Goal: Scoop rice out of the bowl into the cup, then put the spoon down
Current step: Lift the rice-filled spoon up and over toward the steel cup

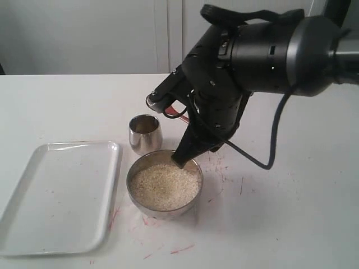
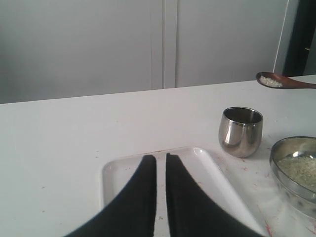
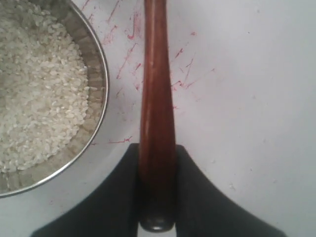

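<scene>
Furthest left I have the white tray (image 1: 56, 196) lying flat on the table (image 1: 291, 213). My left gripper (image 2: 161, 168) is held nearly level above the table, its two black fingers (image 2: 143, 197) drawn almost together with only a thin slit between them and nothing held.

Next comes the cup (image 1: 145, 133), upright just behind the bowl (image 1: 130, 188) and close to the tray's far corner; from here I cannot tell whether any grains are in it. The bowl sits just beside the tray's right edge and holds a level bed of rice (image 1: 164, 186). Red scuff marks streak the table around it.

On the right, my right arm (image 1: 269, 56) reaches in over the bowl's far rim. Its gripper (image 3: 157, 148) is clamped on the spoon (image 3: 157, 98), with the butt of the reddish-brown handle wedged between the two black fingers. In the left wrist view the spoon's head (image 2: 270, 80) is in the air, higher than the cup's rim, carrying a small heap of grains.
</scene>
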`<action>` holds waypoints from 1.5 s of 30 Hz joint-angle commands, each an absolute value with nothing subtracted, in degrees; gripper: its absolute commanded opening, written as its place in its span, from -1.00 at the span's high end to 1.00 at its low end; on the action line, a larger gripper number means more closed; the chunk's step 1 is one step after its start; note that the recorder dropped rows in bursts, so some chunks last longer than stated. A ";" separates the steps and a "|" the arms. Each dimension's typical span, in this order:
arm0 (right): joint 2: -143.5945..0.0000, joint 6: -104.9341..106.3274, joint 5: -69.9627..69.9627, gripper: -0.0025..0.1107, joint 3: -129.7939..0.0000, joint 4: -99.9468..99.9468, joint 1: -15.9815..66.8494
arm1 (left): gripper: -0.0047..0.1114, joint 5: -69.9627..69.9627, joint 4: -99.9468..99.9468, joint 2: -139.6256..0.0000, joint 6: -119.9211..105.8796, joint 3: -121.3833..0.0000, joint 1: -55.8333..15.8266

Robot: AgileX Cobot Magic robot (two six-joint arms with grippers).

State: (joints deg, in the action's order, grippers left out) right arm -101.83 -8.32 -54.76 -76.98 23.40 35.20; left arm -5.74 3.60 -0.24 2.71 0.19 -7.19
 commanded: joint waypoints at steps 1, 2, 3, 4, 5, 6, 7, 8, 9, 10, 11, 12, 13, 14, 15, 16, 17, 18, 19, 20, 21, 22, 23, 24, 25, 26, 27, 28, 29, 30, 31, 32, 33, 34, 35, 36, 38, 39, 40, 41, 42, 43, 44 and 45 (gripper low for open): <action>-103.60 -7.70 -55.30 0.96 -79.46 25.19 34.79 | 0.67 -6.01 3.83 0.00 2.83 0.00 -7.57; -104.09 -7.70 -55.44 0.96 -80.12 25.64 34.79 | 0.67 -6.01 3.83 0.00 2.83 0.00 -7.57; -104.56 -7.70 -55.72 0.96 -80.65 25.95 34.79 | 0.67 -6.01 3.83 0.00 2.83 0.00 -7.57; -104.89 -7.70 -55.86 0.96 -80.99 26.71 34.79 | 0.67 -6.01 3.83 0.00 2.83 0.00 -7.57; -105.35 -7.70 -56.20 0.96 -81.28 27.31 34.79 | 0.67 -6.01 3.83 0.00 2.83 0.00 -7.57; -105.60 -7.70 -56.56 0.96 -81.78 27.81 34.79 | 0.67 -6.01 3.83 0.00 2.83 0.00 -7.57; -105.90 -7.70 -56.71 0.96 -82.05 28.22 34.79 | 0.67 -6.01 3.83 0.00 2.83 0.00 -7.57; -106.15 -7.57 -56.71 0.96 -82.36 28.38 34.79 | 0.67 -6.01 3.83 0.00 2.83 0.00 -7.57; -106.48 -7.46 -57.10 0.96 -82.65 28.68 34.79 | 0.67 -6.01 3.83 0.00 2.83 0.00 -7.57; -106.74 -7.13 -57.25 0.96 -83.03 28.92 34.79 | 0.67 -6.01 3.83 0.00 2.83 0.00 -7.57; -106.91 -6.57 -57.37 0.96 -83.36 29.03 34.79 | 0.67 -6.01 3.83 0.00 2.83 0.00 -7.57; -107.23 -6.17 -57.50 0.96 -83.65 29.03 34.79 | 0.67 -6.01 3.83 0.00 2.83 0.00 -7.57; -107.49 -6.16 -57.66 0.96 -84.08 29.03 34.79 | 0.67 -6.01 3.83 0.00 2.83 0.00 -7.57; -107.59 -6.16 -57.66 0.96 -84.34 29.03 34.79 | 0.67 -6.01 3.83 0.00 2.83 0.00 -7.57; -107.73 -6.04 -57.66 0.96 -84.59 29.03 34.79 | 0.67 -6.01 3.83 0.00 2.83 0.00 -7.57; -107.85 -6.04 -57.66 0.96 -84.84 29.03 34.79 | 0.67 -6.01 3.83 0.00 2.83 0.00 -7.57; -107.87 -5.78 -57.66 0.96 -85.08 29.32 34.79 | 0.67 -6.01 3.83 0.00 2.83 0.00 -7.57; -108.15 -5.61 -57.82 0.96 -85.30 29.63 34.79 | 0.67 -6.01 3.83 0.00 2.83 0.00 -7.57; -108.26 -5.35 -57.81 0.96 -85.35 29.99 34.79 | 0.67 -6.01 3.83 0.00 2.83 0.00 -7.57; -108.48 -5.35 -57.81 0.96 -85.35 30.52 34.79 | 0.67 -6.01 3.83 0.00 2.83 0.00 -7.57; -108.69 -5.11 -57.94 0.96 -85.35 31.04 34.79 | 0.67 -6.01 3.83 0.00 2.83 0.00 -7.57; -108.89 -4.65 -58.07 0.96 -85.35 31.29 34.79 | 0.67 -6.01 3.83 0.00 2.83 0.00 -7.57; -109.06 -4.51 -58.20 0.96 -85.35 31.43 34.79 | 0.67 -6.01 3.83 0.00 2.83 0.00 -7.57; -109.32 -4.29 -58.20 0.96 -85.35 31.60 34.79 | 0.67 -6.01 3.83 0.00 2.83 0.00 -7.57; -109.44 -4.14 -58.20 0.96 -85.35 31.69 34.79 | 0.67 -6.01 3.83 0.00 2.83 0.00 -7.57; -109.56 -4.09 -58.06 0.96 -85.35 31.69 34.79 | 0.67 -6.01 3.83 0.00 2.83 0.00 -7.57; -109.56 -4.09 -57.90 0.96 -85.35 31.69 34.79 | 0.67 -6.01 3.83 0.00 2.83 0.00 -7.57; -109.56 -4.09 -57.60 0.96 -85.35 31.69 34.79 | 0.67 -6.01 3.83 0.00 2.83 0.00 -7.57; -109.56 -4.09 -57.47 0.96 -85.35 31.81 34.79 | 0.67 -6.01 3.83 0.00 2.83 0.00 -7.57; -109.56 -3.85 -57.47 0.96 -85.35 31.81 34.79 | 0.67 -6.01 3.83 0.00 2.83 0.00 -7.57; -109.56 -3.59 -57.35 0.96 -85.35 31.81 34.79 | 0.67 -6.01 3.83 0.00 2.83 0.00 -7.57; -109.56 -3.02 -57.24 0.96 -85.35 31.91 34.79 | 0.67 -6.01 3.83 0.00 2.83 0.00 -7.57; -109.56 -2.88 -57.26 0.96 -85.35 32.06 34.79 | 0.67 -6.01 3.83 0.00 2.83 0.00 -7.57; -109.56 -2.77 -57.26 0.96 -85.35 32.66 34.79 | 0.67 -6.01 3.83 0.00 2.83 0.00 -7.57; -109.56 -2.77 -57.26 0.96 -85.35 33.04 34.79 | 0.67 -6.01 3.83 0.00 2.83 0.00 -7.57; -109.56 -2.77 -57.26 0.96 -85.35 33.77 34.79 | 0.67 -6.01 3.83 0.00 2.83 0.00 -7.57; -109.56 -2.10 -57.11 0.96 -85.35 35.52 34.79 | 0.67 -6.01 3.83 0.00 2.83 0.00 -7.57; -109.56 -1.99 -57.11 0.96 -85.35 36.55 34.90 | 0.67 -6.01 3.83 0.00 2.83 0.00 -7.57; -109.56 -1.57 -57.11 0.96 -85.35 36.55 34.90 | 0.67 -6.01 3.83 0.00 2.83 0.00 -7.57; -109.56 -1.46 -56.99 0.96 -85.35 36.65 34.90 | 0.67 -6.01 3.83 0.00 2.83 0.00 -7.57; -109.56 -1.33 -56.77 0.96 -85.35 36.77 34.90 | 0.67 -6.01 3.83 0.00 2.83 0.00 -7.57; -109.56 -1.33 -56.53 0.96 -85.35 36.93 34.90 | 0.67 -6.01 3.83 0.00 2.83 0.00 -7.57; -109.56 -1.33 -56.16 0.96 -85.35 36.93 34.90 | 0.67 -6.01 3.83 0.00 2.83 0.00 -7.57; -109.56 -1.33 -56.05 0.96 -85.35 36.93 34.90 | 0.67 -6.01 3.83 0.00 2.83 0.00 -7.57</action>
